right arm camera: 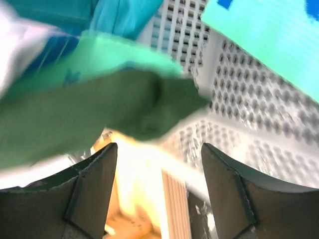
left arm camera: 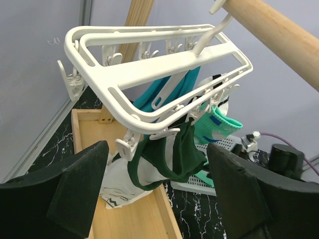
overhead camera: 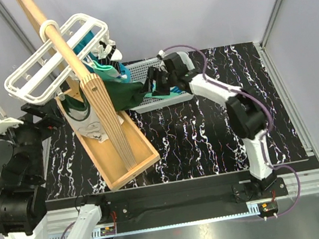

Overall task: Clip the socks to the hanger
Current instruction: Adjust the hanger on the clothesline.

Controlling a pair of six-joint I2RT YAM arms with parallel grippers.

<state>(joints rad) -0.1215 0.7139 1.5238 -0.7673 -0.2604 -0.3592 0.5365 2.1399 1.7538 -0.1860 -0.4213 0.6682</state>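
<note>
Several socks (left arm camera: 222,124) hang clipped under the hanger (left arm camera: 164,64), which sits in the upper left of the top view, hooked on a sloping wooden pole (overhead camera: 55,33). Its long axis runs from lower left to upper right there, and the frame is tilted. The clearest sock is mint green with a white edge, pinned on the hanger's right-hand side in the left wrist view and drooping downward. Beside it hang a teal cloth (left arm camera: 164,92) and a dark green garment (left arm camera: 169,154).

The right gripper (overhead camera: 153,84) is the nearer one, at the centre of the top view, just right of the garment's loose end. In its own view the fingers (right arm camera: 94,184) stand well apart with nothing between them. The green fabric lies just above and ahead of their tips, and mint fabric lies beyond that. The clips are therefore up and to the left of this gripper.

A grey mesh basket (right arm camera: 259,124) lies directly behind and below it. A mint sock with blue markings lies in it.

The left gripper (left arm camera: 157,149) is also spread wide and holds nothing, with the hanger above and ahead of it.
</note>
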